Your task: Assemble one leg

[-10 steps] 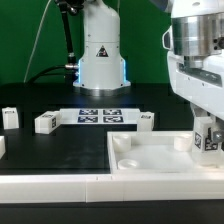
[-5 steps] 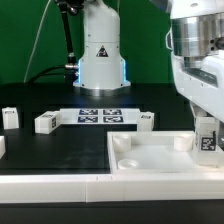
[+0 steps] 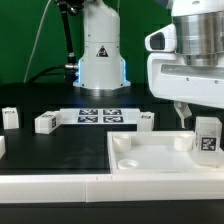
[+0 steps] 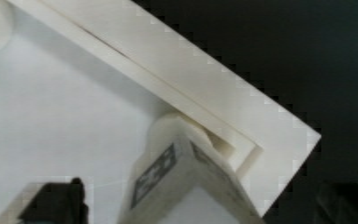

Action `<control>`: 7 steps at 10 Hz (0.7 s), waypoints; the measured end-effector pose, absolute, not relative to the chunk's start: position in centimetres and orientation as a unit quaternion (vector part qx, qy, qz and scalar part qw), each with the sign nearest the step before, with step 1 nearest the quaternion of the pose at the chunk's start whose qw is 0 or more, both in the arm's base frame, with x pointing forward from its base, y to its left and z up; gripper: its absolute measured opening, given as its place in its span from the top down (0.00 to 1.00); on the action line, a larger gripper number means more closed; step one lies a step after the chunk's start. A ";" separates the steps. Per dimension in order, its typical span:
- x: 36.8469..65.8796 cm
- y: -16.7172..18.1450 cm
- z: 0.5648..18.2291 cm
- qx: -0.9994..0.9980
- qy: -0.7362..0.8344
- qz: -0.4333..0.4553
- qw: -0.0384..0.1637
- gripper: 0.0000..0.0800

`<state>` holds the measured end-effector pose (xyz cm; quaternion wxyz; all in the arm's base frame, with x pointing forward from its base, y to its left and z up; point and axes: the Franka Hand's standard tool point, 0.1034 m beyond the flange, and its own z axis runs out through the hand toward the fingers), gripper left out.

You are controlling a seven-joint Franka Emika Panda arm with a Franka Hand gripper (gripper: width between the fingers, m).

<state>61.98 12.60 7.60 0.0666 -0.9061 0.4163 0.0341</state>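
White tray [image 3: 150, 165]: is lying nearest on the black worktop [image 3: 60, 140], two round sockets [image 3: 126, 146] showing at its left.
Leg [image 3: 207, 137]: is standing upright at the tray's near right corner, beside the rim, tag facing near; nothing is gripping it.
Pincer [image 3: 203, 112]: is hanging just above the leg, spread, one finger [image 3: 183, 114] showing clear of the leg's left face, the other out of frame.
Step in hand: probably releasing; going straight up is advisable, since a sideways drift risks clipping and tipping the leg.
Farther back: small white blocks [image 3: 45, 123] and the marker board [image 3: 98, 116] are lying before the arm's base [image 3: 100, 60].
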 end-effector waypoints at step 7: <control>61.9 12.5 7.1 -0.997 0.058 0.012 0.040 0.19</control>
